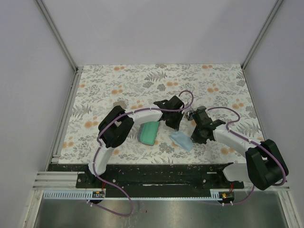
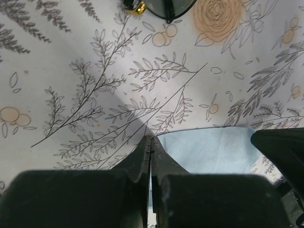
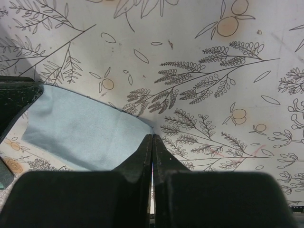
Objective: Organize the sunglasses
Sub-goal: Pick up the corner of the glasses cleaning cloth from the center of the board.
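While the pouch (image 1: 182,140) is stretched: probably to open it for glasses.
Left pincer (image 2: 150,142): pinching one pouch edge.
Right pincer (image 3: 152,138): pinching the opposite edge.
Sunglasses (image 2: 166,7): on the counter (image 1: 118,85), just beyond.

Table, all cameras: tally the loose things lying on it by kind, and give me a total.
Sunglasses: 1 pair
Teal hard case: 1
Light-blue cloth pouch: 1
Tan thing, partly hidden, possibly a case: 1
Total: 4
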Controlling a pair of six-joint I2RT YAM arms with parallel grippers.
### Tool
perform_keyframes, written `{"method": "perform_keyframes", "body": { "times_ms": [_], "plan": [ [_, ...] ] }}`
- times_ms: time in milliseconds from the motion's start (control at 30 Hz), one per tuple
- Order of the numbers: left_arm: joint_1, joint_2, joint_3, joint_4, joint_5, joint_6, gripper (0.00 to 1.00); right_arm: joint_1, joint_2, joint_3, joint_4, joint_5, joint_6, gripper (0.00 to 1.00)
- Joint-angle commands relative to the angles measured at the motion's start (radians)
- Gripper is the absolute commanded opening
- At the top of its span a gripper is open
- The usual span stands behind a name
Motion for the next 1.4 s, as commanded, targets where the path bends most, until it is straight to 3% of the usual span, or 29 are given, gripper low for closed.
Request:
{"method": "perform_keyframes", "body": {
  "times_ms": [0, 467, 500, 533, 633, 733, 1000, 1200, 1367],
  "plan": [
    [0.033, -0.076, 0.013, -0.037, -0.020, 0.010, 0.00, 0.000, 0.005, 0.087, -0.022, 0.010, -0.037, 0.00],
    [0.142, -0.163, 0.078, -0.042, 0.056, -0.005, 0.00, -0.024, 0.153, 0.383, -0.102, 0.026, -0.146, 0.00],
    [0.144, -0.157, 0.087, -0.060, 0.076, -0.001, 0.03, -0.024, 0.162, 0.393, -0.110, 0.017, -0.150, 0.00],
    [0.141, -0.146, 0.098, -0.082, 0.090, 0.005, 0.14, -0.024, 0.164, 0.397, -0.117, 0.009, -0.153, 0.00],
    [0.102, -0.137, 0.052, -0.110, 0.035, 0.027, 0.34, -0.024, 0.151, 0.357, -0.125, -0.016, -0.140, 0.00],
    [0.064, -0.134, -0.023, -0.096, -0.014, 0.022, 0.41, -0.024, 0.105, 0.274, -0.107, -0.037, -0.122, 0.00],
    [0.007, -0.088, -0.095, -0.047, -0.043, -0.002, 0.45, -0.024, 0.007, 0.114, -0.074, -0.065, -0.081, 0.00],
    [-0.001, -0.065, -0.086, -0.045, -0.089, -0.005, 0.52, -0.024, -0.005, 0.094, -0.064, -0.079, -0.073, 0.00],
    [-0.001, -0.034, -0.049, -0.037, -0.068, -0.002, 0.49, -0.024, 0.005, 0.094, -0.053, -0.085, -0.073, 0.00]
  ]
}}
